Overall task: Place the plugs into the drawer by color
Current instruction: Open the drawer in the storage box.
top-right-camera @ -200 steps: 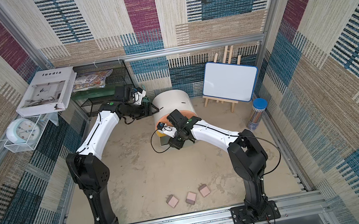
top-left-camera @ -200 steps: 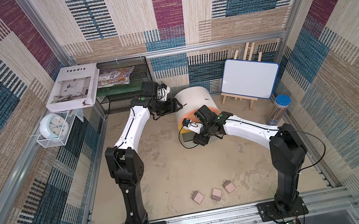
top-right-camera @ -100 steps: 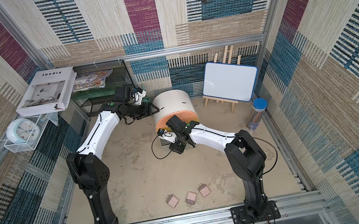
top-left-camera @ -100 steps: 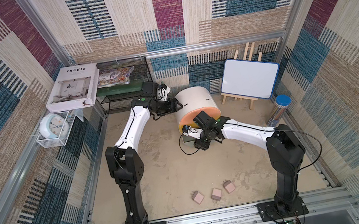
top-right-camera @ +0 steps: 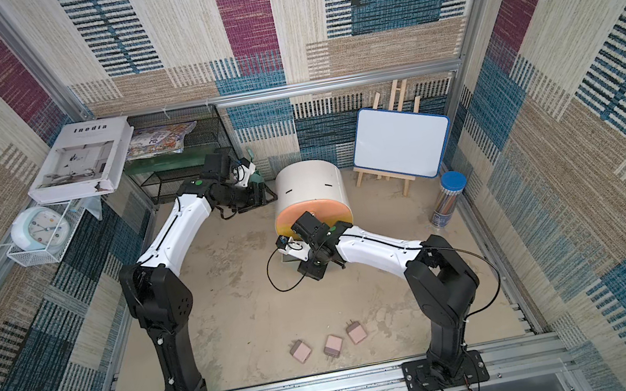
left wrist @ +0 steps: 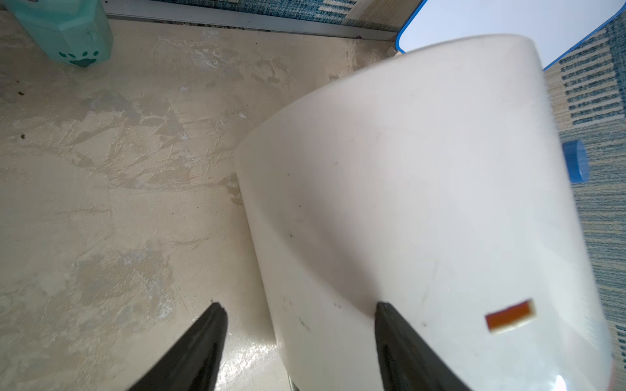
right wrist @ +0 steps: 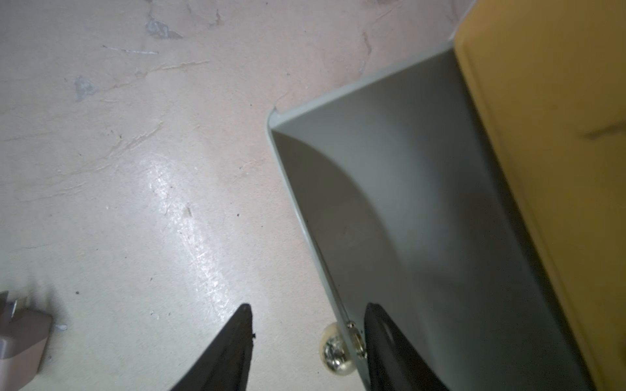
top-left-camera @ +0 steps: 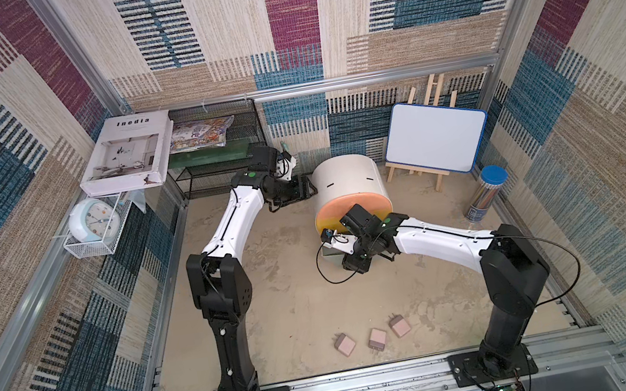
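In both top views the white drawer cabinet is standing near the back of the sandy desk; the left hand is reaching to its side wall; the right hand is sitting low at its front and hiding most of the grey drawer; three pink plugs are lying in a row near the front edge, well apart from the cabinet. A whiteboard on an easel and a blue-lidded tube are standing at the back; a black wire shelf, a big book and a clock are sitting on the left side; woven patchwork walls are closing the desk in.

In the left wrist view the left hand's jaws are standing apart and holding nothing; one fingertip is lying on the cabinet's white wall, the other is over bare desk; a mint-green box is standing in the far corner.

In the right wrist view the grey drawer is sticking out under the yellow front; the right hand's jaws are half apart, one finger inside the drawer and one outside; the front wall and the round knob are sitting between them, with bare desk showing beside the knob; one pink plug is peeking in at the edge.

Compared with a second ago, the right hand has shifted a little and less of the grey drawer is showing from above; the left hand and the plugs are staying put.
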Controlling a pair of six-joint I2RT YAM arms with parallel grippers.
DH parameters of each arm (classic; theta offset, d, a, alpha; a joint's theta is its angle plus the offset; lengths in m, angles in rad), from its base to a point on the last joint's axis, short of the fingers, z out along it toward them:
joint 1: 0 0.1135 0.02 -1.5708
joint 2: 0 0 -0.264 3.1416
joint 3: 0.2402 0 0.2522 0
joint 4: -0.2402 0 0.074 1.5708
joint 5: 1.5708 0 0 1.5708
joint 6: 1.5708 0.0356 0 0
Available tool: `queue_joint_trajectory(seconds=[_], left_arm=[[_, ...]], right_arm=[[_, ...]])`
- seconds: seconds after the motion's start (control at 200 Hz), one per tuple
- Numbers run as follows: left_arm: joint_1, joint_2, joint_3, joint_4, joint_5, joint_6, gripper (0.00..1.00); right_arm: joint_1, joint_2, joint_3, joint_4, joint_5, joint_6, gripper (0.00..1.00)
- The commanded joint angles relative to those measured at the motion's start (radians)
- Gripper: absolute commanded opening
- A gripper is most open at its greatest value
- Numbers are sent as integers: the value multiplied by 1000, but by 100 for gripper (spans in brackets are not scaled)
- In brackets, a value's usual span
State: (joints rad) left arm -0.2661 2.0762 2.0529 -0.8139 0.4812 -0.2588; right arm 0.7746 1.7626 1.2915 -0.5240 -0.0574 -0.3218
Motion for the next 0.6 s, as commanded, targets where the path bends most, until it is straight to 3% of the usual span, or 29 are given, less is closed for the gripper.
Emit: queue_joint_trajectory(seconds=[0.0, 0.346, 0.476, 0.596], left_arm=[[-1, 2, -4, -7, -7, 0, 73], [-1, 1, 1, -7, 2, -16, 73], [-7, -31, -22, -6, 10, -49, 73], [-17, -84, -70, -5, 20, -90, 74]], right_arm=[[11, -16, -30, -24, -35, 33, 56], [48, -161, -41, 10, -90, 88, 56], [30, -292, -26, 124, 87, 204, 59], [-75, -413, -52, 217, 133, 381, 73]])
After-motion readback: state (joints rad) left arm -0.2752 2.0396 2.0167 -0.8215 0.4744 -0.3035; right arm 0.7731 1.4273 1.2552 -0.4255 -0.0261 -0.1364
